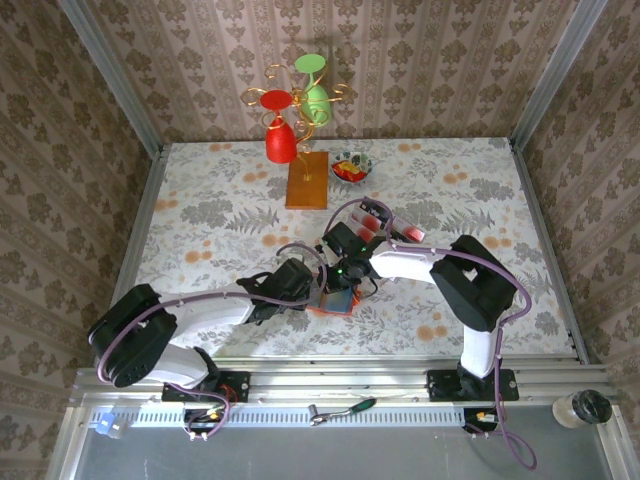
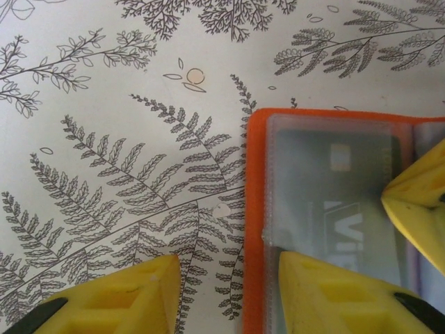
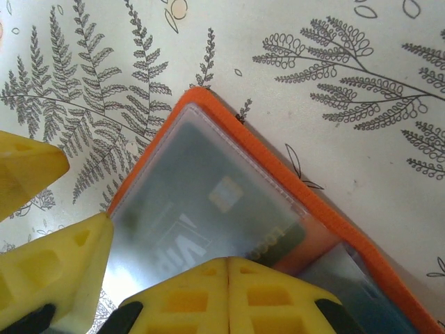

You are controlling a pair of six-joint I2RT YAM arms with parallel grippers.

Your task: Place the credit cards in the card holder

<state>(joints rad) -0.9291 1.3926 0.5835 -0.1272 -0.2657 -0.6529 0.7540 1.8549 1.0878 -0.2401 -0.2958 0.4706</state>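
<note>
The left pincer (image 2: 226, 268) stands spread astride the left rim of the orange card holder (image 2: 252, 209), which lies flat on the counter (image 2: 104, 104). One finger is off the holder and the other on its clear sleeve, apparently pinning it. A dark card (image 2: 334, 181) sits inside that sleeve. The right pincer (image 3: 229, 271), pressed together and empty, bears on the sleeve, probably nudging the card home.

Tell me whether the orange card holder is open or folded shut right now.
Open. The card holder lies spread flat on the table, its clear inner pocket facing up with a dark card inside.
</note>
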